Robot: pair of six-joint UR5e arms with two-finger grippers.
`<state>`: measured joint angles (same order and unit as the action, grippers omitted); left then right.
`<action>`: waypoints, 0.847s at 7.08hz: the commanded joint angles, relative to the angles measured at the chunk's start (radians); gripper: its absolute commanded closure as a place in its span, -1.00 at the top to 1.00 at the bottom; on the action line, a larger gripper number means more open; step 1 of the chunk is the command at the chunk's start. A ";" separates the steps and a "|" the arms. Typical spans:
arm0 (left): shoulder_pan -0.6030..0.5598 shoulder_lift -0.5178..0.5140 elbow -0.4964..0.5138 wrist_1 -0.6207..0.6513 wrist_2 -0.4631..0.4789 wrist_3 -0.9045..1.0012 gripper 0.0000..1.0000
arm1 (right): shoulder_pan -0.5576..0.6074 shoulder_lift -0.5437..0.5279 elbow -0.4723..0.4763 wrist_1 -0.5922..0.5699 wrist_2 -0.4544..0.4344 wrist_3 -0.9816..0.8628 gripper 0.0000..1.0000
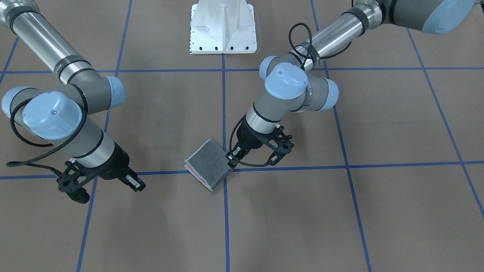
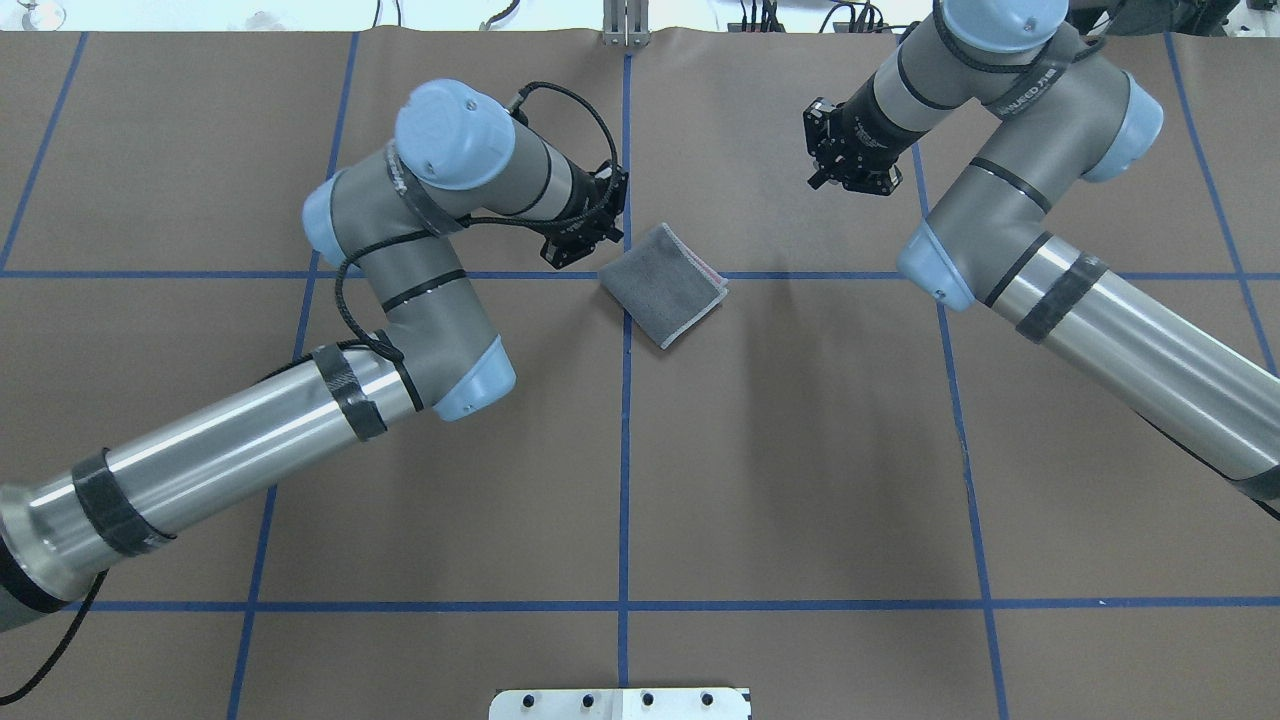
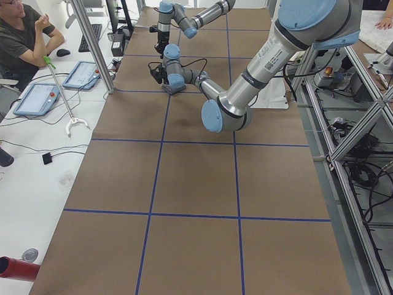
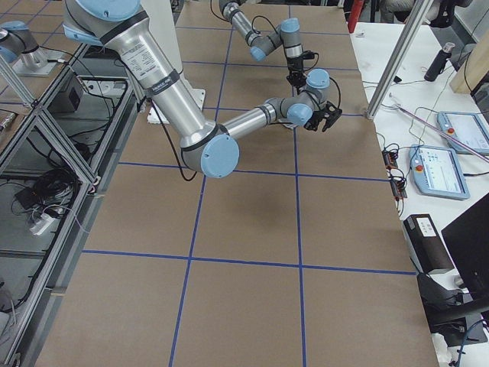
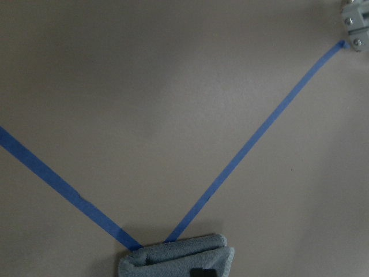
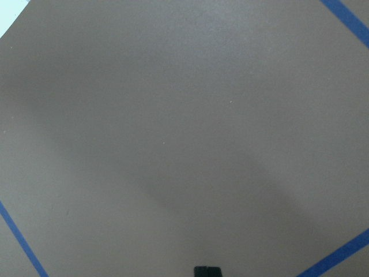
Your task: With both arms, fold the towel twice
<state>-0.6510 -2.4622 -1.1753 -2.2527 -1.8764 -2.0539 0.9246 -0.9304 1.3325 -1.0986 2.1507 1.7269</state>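
Towel: the small square terry cloth towel (image 1: 209,163) lay flat, folded into a thick stack. Its dark grey face was up and pink showed at the layered edges. It sat on the brown table (image 1: 287,211), over a crossing of blue tape lines (image 1: 226,211).
Left arm: the grey-and-silver left arm (image 1: 287,90) bent steeply down at the wrist. Its black left gripper (image 1: 231,156) hung above the towel's nearest corner.
Left pincer: it did not clamp the cloth.
Right arm: the right arm (image 1: 64,117) slanted down, well apart from the towel. Its black right gripper (image 1: 136,183) hung low over the table.
Right pincer: its fingers seemed pressed together, holding nothing.
Base: a white bolted pedestal (image 1: 223,28) stood at the robot's side.
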 commanded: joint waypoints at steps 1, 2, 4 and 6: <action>0.050 -0.030 0.058 -0.002 0.057 0.020 -1.00 | 0.025 -0.059 0.062 -0.001 0.023 -0.006 -0.40; 0.053 -0.031 0.078 -0.002 0.060 0.062 -1.00 | 0.026 -0.057 0.065 -0.010 0.023 -0.006 0.97; 0.047 -0.026 0.085 0.007 0.057 0.096 -1.00 | 0.026 -0.057 0.088 -0.044 0.024 -0.004 1.00; 0.039 -0.021 0.082 0.010 0.051 0.124 -1.00 | 0.026 -0.057 0.086 -0.044 0.024 -0.006 1.00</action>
<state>-0.6077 -2.4868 -1.0919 -2.2443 -1.8225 -1.9448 0.9510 -0.9878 1.4188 -1.1415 2.1743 1.7215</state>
